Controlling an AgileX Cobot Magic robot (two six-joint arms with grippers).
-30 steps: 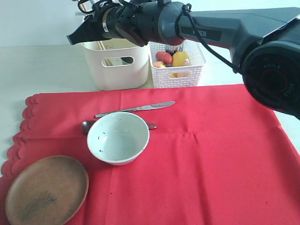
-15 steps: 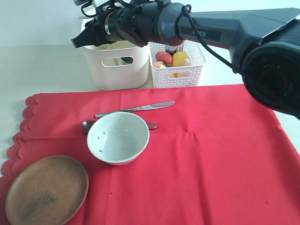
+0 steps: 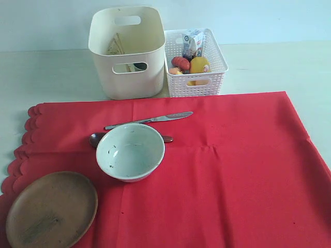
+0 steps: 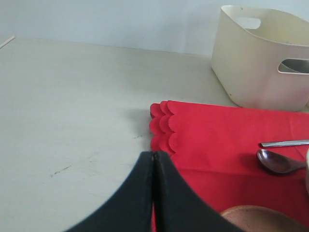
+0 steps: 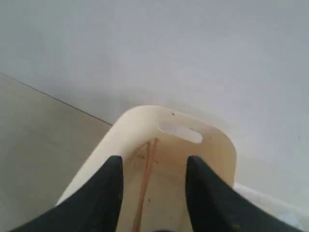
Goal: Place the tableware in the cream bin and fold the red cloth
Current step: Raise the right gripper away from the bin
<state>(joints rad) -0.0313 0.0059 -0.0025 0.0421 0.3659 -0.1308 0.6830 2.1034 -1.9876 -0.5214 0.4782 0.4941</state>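
R arm, which stretched across the top of the ext. view over the bin (image 3: 126,77) a sec ago and half a sec ago, is gone from that view now. W/ it out of the way, the bin's rim and inside show in full, chopsticks (image 3: 117,45) leaning inside against the wall; the milk carton (image 3: 192,41) at the back of the white basket (image 3: 207,85) shows too. Right gripper (image 5: 153,162) has spread its jaws wider, nothing between them, above the bin.

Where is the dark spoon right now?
In the exterior view, the dark spoon lies on the red cloth, left of centre, between the bowl and the knife.
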